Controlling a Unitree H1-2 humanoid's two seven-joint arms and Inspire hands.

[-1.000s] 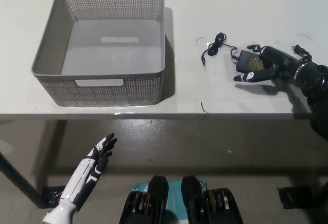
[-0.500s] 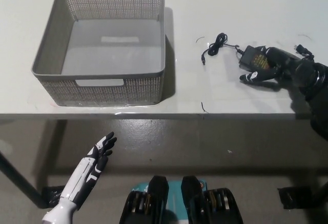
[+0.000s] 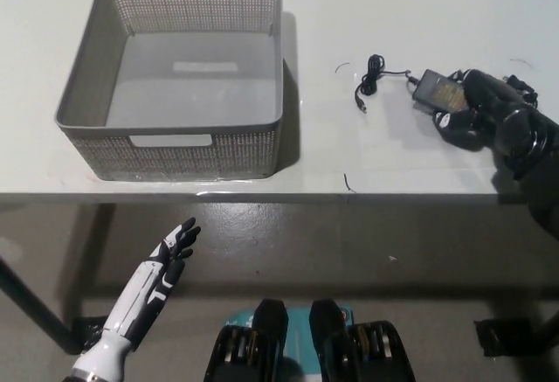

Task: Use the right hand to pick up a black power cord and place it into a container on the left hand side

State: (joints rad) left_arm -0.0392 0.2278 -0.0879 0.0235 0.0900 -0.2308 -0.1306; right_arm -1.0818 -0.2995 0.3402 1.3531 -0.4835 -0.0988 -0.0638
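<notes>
My right robot hand [image 3: 476, 113] has curled shut around the power adapter [image 3: 438, 90] at the table's [image 3: 393, 15] right, seemingly gripping it; its cord [image 3: 374, 78] trails left. The basket [image 3: 96, 150] awaits far left, and my left robot hand [image 3: 168, 258] rests open in front of the table.

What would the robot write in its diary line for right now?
right hand: closed around power cord's adapter on table | cord end: lying on table | basket: empty | left hand: open, in front of table edge
</notes>
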